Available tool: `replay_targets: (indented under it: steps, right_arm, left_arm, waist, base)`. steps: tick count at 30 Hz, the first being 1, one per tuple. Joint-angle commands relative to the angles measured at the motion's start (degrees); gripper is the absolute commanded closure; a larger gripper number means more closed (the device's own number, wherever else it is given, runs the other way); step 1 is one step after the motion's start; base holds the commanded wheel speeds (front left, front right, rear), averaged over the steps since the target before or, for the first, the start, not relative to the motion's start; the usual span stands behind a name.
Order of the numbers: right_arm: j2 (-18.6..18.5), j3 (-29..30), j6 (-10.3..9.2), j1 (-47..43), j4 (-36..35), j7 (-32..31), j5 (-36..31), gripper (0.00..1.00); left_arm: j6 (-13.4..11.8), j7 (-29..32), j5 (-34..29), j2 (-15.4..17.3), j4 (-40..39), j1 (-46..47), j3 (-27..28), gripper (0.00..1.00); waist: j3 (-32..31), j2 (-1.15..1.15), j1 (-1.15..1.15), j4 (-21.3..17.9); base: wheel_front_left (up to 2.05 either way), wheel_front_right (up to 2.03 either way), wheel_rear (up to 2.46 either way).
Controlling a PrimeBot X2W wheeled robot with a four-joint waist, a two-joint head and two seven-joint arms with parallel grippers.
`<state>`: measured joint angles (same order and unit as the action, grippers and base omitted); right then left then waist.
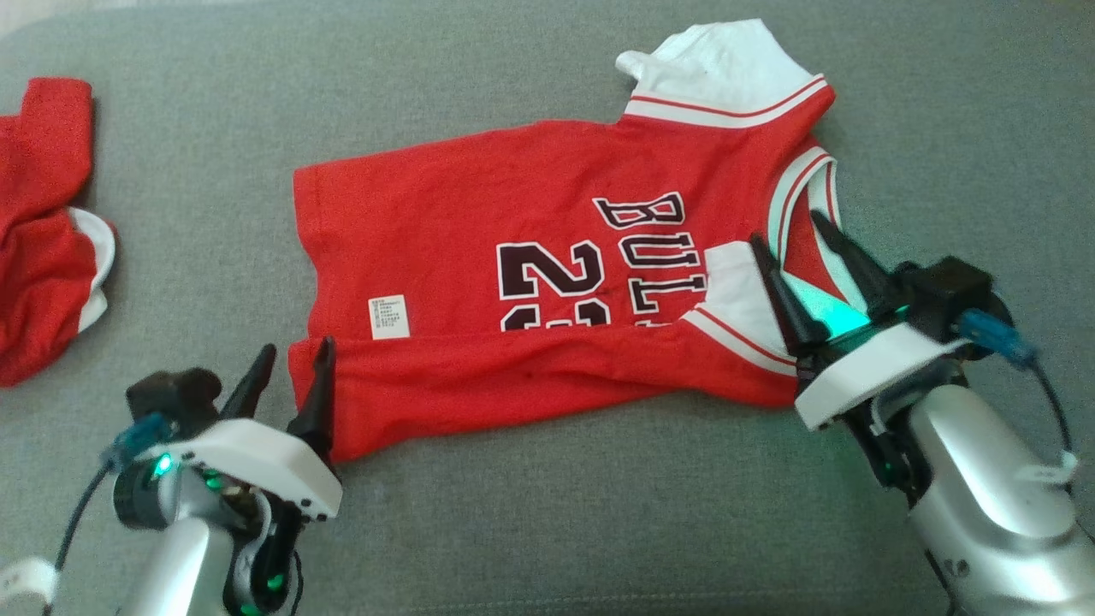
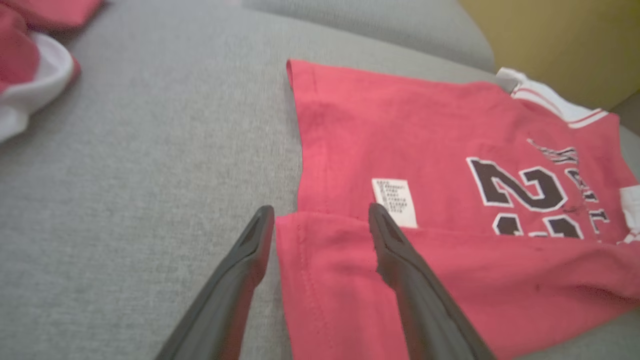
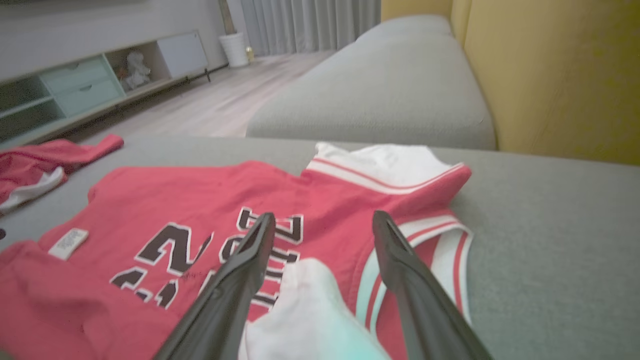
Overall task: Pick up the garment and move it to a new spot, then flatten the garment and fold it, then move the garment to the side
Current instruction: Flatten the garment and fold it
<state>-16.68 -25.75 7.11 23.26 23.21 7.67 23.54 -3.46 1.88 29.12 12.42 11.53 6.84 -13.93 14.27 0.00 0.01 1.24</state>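
Jersey (image 1: 479, 257) lies on the sofa (image 1: 599, 513), long axis running straight across in front of me, hem to my left, collar to my right, near edge folded up over the number. Left end effector (image 1: 298, 344) sits low, wide open astride the folded hem corner. Right end effector (image 1: 787, 227) hovers open over the collar end, gripping nothing. Both arms reach forward, the right one farther.

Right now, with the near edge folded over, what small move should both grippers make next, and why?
Probably lift both clear and reach for the far edge. The left gripper and right gripper stand open at the ends of the near fold, holding nothing, while the far half of the jersey, with its white sleeve, lies unfolded on the cushion.
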Motion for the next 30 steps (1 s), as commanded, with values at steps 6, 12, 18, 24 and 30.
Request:
replay_targets:
  steps: [6, 12, 18, 24, 30]
  right_arm:
    - [2.62, 7.64, 0.37, -4.76, -7.60, 5.03, -3.89, 0.00]
    - [6.24, 15.11, 0.37, -13.02, -16.46, 3.29, -9.58, 0.00]
    - [8.54, 18.08, 0.37, -20.00, -22.58, -0.58, -12.25, 0.00]
    - [10.14, 19.30, 0.37, -26.28, -26.70, -3.72, -13.37, 0.00]
    - [10.68, 19.39, 0.37, -27.97, -28.49, -5.00, -13.25, 0.00]
  left_arm:
    - [-3.53, -10.76, -4.55, -0.36, -5.44, -1.69, 2.76, 0.00]
    - [-6.98, -14.89, -8.67, -0.13, -9.64, -4.10, 3.18, 0.00]
    - [-7.91, -15.42, -10.62, 0.32, -11.85, -7.42, 2.08, 0.00]
    - [-8.58, -14.55, -11.48, 0.78, -12.61, -10.94, 0.73, 0.00]
    - [-8.90, -13.81, -11.40, 1.07, -12.66, -12.06, 0.32, 0.00]
  waist:
    - [-2.85, 0.00, -0.01, -0.35]
    - [-5.76, 0.00, -0.01, -0.55]
    - [-8.05, 0.00, -0.01, -0.86]
    - [-9.69, 0.00, -0.01, -0.69]
    - [-10.39, 0.00, -0.01, -0.84]
  base:
    - [0.00, 0.00, 0.00]
    - [0.00, 0.00, 0.00]
    - [0.00, 0.00, 0.00]
    - [0.00, 0.00, 0.00]
    - [0.00, 0.00, 0.00]
